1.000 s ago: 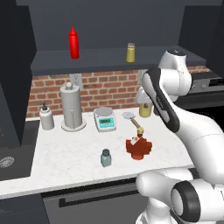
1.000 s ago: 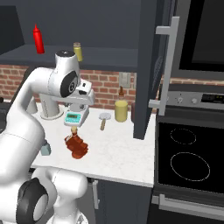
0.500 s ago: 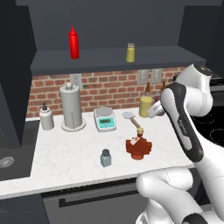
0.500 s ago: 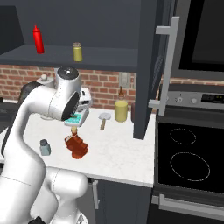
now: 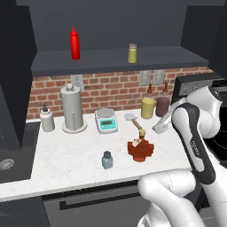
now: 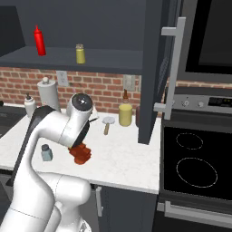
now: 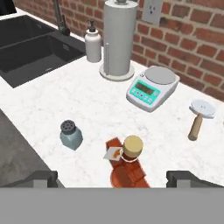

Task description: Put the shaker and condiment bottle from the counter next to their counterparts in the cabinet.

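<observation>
In the left base view, the shaker (image 5: 107,160) stands near the counter's (image 5: 57,159) front edge, left of the condiment bottle (image 5: 140,146). The right base view shows red squeeze bottle (image 6: 39,40) and olive shaker (image 6: 80,54) on the cabinet (image 6: 68,56) shelf. The hand view has the gripper (image 7: 114,178) wide apart, empty, above the bottle.

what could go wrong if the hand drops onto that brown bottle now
The condiment bottle is short and squat, but a finger clipping its tan stopper might topple it. The open hand sits above it, and the shaker stands close on the counter; a wide approach could nudge it.
</observation>
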